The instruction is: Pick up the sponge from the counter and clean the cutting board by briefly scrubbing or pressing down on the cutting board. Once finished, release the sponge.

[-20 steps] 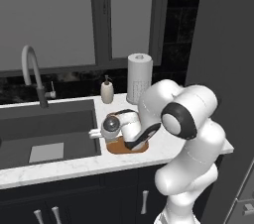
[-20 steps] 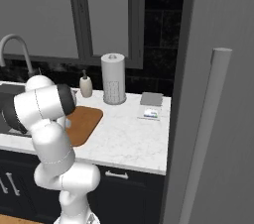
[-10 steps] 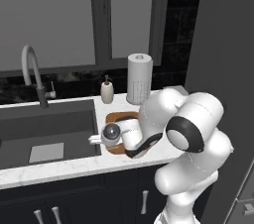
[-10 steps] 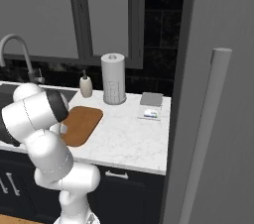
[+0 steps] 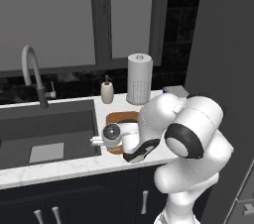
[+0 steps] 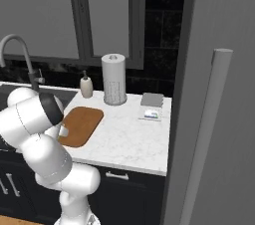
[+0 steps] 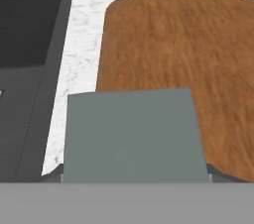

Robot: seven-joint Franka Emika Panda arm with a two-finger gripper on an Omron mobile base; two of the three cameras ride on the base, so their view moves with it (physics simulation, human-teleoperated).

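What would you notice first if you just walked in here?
The big white arm, bent low over the counter beside the sink. Then the brown board below it, with the grey-green sponge close up in the hand view, overlapping the board's near corner.

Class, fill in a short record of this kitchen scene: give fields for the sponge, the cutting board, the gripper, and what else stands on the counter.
sponge: grey-green top, close under the hand camera, over the cutting board's near left corner
cutting board: brown wood, flat on the counter beside the sink
gripper: jaw state cannot be told
other items: paper towel roll, soap dispenser
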